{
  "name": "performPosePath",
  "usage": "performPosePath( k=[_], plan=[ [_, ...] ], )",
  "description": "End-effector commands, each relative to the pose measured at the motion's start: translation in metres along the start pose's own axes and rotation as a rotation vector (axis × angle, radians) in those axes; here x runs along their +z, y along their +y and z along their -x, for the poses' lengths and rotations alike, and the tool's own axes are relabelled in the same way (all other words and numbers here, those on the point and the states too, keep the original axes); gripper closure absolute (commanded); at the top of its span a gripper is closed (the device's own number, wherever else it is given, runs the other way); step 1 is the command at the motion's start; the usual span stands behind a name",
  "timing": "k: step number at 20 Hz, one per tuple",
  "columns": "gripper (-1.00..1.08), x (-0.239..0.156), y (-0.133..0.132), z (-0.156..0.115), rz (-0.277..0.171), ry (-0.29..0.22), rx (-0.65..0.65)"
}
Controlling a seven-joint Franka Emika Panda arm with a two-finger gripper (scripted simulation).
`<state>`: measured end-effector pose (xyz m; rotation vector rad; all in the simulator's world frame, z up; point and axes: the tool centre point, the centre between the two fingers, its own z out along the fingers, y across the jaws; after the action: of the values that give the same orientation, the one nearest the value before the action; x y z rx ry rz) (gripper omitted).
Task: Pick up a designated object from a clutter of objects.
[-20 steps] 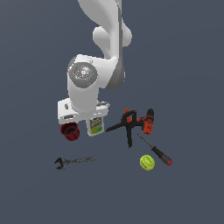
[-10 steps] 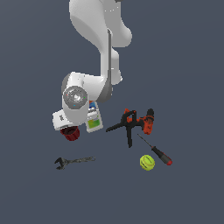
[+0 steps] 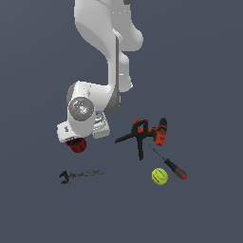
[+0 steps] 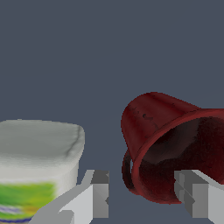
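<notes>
The dark red cup [image 3: 77,144] stands upright on the grey floor, its dark opening turned toward the wrist camera [image 4: 170,153]. My gripper [image 4: 144,197] is open, and its two grey fingers [image 4: 100,192] stand on either side of the cup's rim. In the exterior view the hand [image 3: 71,133] sits low over the cup and hides only part of it. The white labelled bottle [image 3: 100,126] stands right beside the cup, also seen in the wrist view [image 4: 39,166].
A black clamp [image 3: 135,137] and the orange-black drill [image 3: 156,132] lie toward the exterior view's right. A red-handled screwdriver [image 3: 170,165] and a yellow-green ball [image 3: 159,176] lie in front of them. A grey wrench [image 3: 78,176] lies in front of the cup.
The arm has swung toward the exterior view's left and lowered, so the hand now sits over the red cup.
</notes>
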<state>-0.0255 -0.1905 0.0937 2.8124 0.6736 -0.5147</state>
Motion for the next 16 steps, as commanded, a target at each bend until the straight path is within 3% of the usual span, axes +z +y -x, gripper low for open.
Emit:
performPosePath(
  k=[1,7,8,16],
  plan=[
    [-0.2,0.01,0.0,0.0,0.0,-0.002,-0.002],
    [-0.2,0.023,0.0,0.001,0.0,-0.002,-0.004],
    [1.08,0.023,0.0,0.001,0.0,-0.002,-0.004],
    [1.08,0.023,0.0,0.001,0.0,-0.002,-0.004]
  ],
)
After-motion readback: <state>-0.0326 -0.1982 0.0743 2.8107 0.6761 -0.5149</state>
